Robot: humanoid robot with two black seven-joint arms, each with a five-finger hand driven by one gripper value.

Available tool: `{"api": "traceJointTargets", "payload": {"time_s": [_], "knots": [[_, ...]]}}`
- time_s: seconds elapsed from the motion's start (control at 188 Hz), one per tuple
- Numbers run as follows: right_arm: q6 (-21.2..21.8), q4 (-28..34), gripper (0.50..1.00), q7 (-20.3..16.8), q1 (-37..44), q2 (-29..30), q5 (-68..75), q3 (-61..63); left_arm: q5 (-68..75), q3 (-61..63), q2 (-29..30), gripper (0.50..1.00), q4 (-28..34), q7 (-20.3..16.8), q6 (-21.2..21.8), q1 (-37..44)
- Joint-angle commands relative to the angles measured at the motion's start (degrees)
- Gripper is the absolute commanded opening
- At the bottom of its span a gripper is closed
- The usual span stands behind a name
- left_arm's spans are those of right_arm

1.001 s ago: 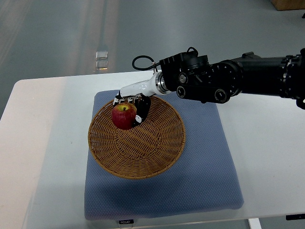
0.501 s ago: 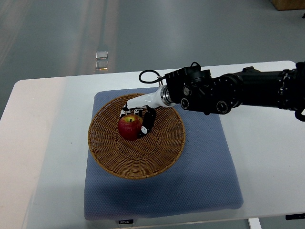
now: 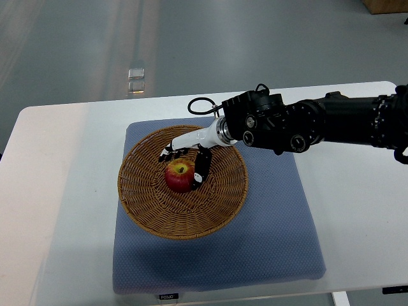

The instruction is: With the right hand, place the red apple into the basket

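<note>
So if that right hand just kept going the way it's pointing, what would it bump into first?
The right hand points left and downward, its fingers already around the red apple, so that comes first. Behind it lies the wicker basket floor and left wall, though depth is hard to judge.

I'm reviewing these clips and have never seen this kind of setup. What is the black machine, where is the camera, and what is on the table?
The single camera looks steeply down from the robot's side. The black arm entering from the right ends in the right hand, white with dark fingers. Those fingers curl around a red apple inside a round wicker basket. Whether the apple rests on the basket floor is unclear. The basket sits on a blue mat on a white table. No left arm shows.
</note>
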Motion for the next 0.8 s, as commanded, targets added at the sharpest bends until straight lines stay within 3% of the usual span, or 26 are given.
{"api": "traceJointTargets", "payload": {"time_s": [0.0, 0.165, 0.277, 0.33, 0.336, 0.378, 0.421, 0.426, 0.57, 0.794], "knots": [[2.5, 0.09, 0.921, -0.01, 2.33, 0.0, 0.25, 1.24, 0.08, 0.0, 0.0, 1.0, 0.0, 0.0, 0.0, 0.0], [5.75, -0.18, 0.921, -0.01, 4.88, -0.53, 1.48, 6.6, 0.08, 0.09, 0.0, 1.0, -0.09, 0.0, 0.0, 0.0], [1.1, -4.65, 0.921, 0.78, 2.52, -6.41, 4.73, 17.31, 0.08, 0.0, 0.0, 1.0, 0.0, 0.0, 0.0, 0.0], [1.09, -4.66, 0.921, 0.78, 2.51, -6.41, 4.73, 17.33, 0.08, 0.0, 0.0, 1.0, 0.0, 0.0, 0.0, 0.0], [-1.43, -7.79, 0.921, 1.3, -2.71, -8.42, 7.95, 24.46, -0.01, 0.09, 0.0, 1.0, 0.0, 0.0, 0.0, 0.0], [-2.77, -10.28, 0.921, 1.48, -7.5, -9.93, 11.75, 31.28, -0.01, 0.09, 0.0, 1.0, 0.0, 0.0, 0.0, 0.0], [-2.77, -10.28, 0.921, 1.48, -7.51, -9.93, 11.76, 31.3, -0.01, 0.09, 0.0, 1.0, 0.0, 0.0, 0.0, 0.0], [-3.12, -12.03, 0.921, 1.4, -12.73, -10.89, 16.72, 40.61, -0.01, 0.09, 0.0, 1.0, 0.0, 0.0, 0.0, 0.0], [-3.39, -14.41, 0.921, 1.48, -27.98, -10.19, 25.47, 61.87, 0.08, 0.09, 0.0, 1.0, -0.09, 0.0, 0.0, 0.0], [-3.39, -16.17, 0.921, 1.66, -38.54, -5.1, 28.02, 76.83, 0.08, 0.26, 0.0, 1.0, -0.18, 0.09, 0.0, 0.0]]}}
